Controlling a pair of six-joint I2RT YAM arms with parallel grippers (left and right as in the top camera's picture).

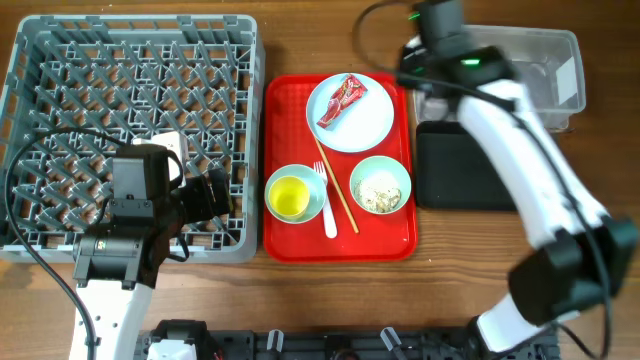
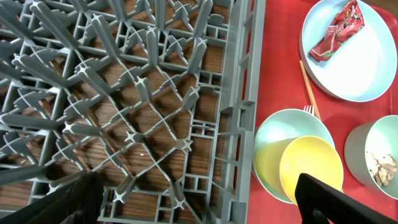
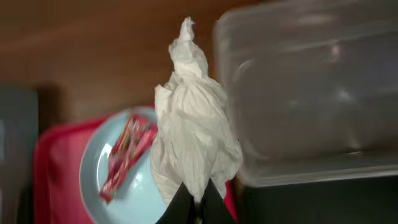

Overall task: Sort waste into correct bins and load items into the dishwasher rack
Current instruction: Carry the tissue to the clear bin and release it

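White scrap (image 3: 196, 137) hangs pinched in right fingers (image 3: 174, 211) near the clear tub (image 3: 298, 93); left fingers (image 2: 336, 202) gape over the rack (image 2: 155, 93).

For furniture, only a table (image 1: 300, 35): brown wood, warm and mid-toned, reaching the top and both sides of the overhead view, with fine grain laid left to right. Lit evenly and softly, without glare; only short, faint shadows on the wood. Along the near edge, a black rail (image 1: 330, 345) with knobs and brackets, too small to make out further. From the left wrist, the same wood (image 2: 210, 65) in small patches, redder, streaked with dark crossing shadows. From the right wrist, wood again (image 3: 93, 43), blurred and dim.
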